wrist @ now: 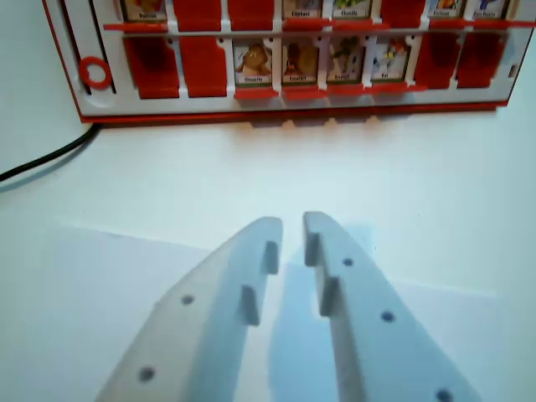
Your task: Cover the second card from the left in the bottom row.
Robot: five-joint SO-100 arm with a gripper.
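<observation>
A red and white card board [293, 107] stands at the top of the wrist view, with two rows of slots showing. In the lower row the two leftmost slots [203, 65] are covered by red flaps. Four picture cards follow; the first [253, 63] and second [301, 61] of them show brown animals. The two slots at the right [435, 59] are red again. My gripper [292, 224] is low in the middle, well short of the board and above the white table. Its two white fingers [251, 276] stand almost together with only a narrow gap, holding nothing.
A black cable [46, 159] runs off the board's left corner across the white table [167, 193]. A red ring [95, 74] sits on the board's left end. The upper row mixes picture cards [300, 8] and red flaps [249, 12].
</observation>
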